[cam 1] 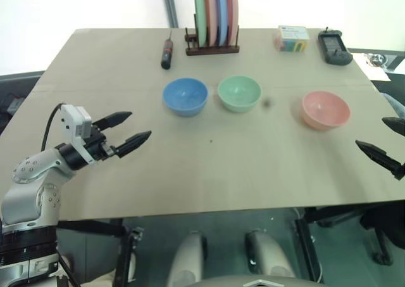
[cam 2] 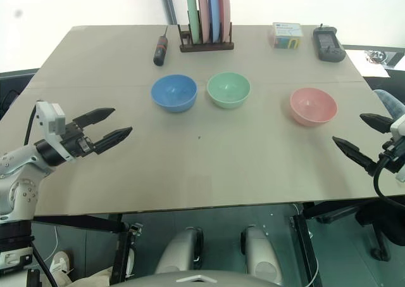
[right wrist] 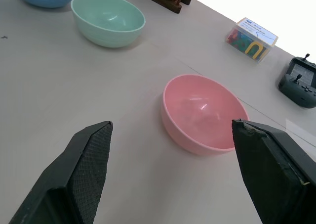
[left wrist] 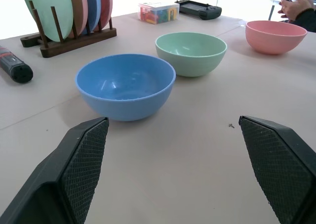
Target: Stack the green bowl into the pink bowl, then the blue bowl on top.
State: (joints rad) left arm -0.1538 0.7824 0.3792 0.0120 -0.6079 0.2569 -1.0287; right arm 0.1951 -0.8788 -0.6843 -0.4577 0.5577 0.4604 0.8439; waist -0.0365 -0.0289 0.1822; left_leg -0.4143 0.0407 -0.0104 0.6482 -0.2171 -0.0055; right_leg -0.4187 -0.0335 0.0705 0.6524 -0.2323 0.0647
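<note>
Three bowls stand apart in a row on the table [cam 1: 209, 173]: the blue bowl [cam 1: 185, 96] on the left, the green bowl [cam 1: 239, 93] in the middle, the pink bowl [cam 1: 325, 109] on the right. All are upright and empty. My left gripper [cam 1: 128, 130] hovers open over the table's left part, short of the blue bowl [left wrist: 125, 86], pointing toward it. My right gripper [cam 2: 359, 137] hangs open at the table's right edge, just short of the pink bowl [right wrist: 202, 112], with nothing between its fingers.
At the back stand a wooden rack [cam 1: 212, 48] with several coloured plates, a black-and-red screwdriver [cam 1: 167, 52], a small box of coloured items [cam 1: 291, 38] and a black remote controller [cam 1: 333, 48]. A person's hand [left wrist: 295, 6] shows beyond the table's far right.
</note>
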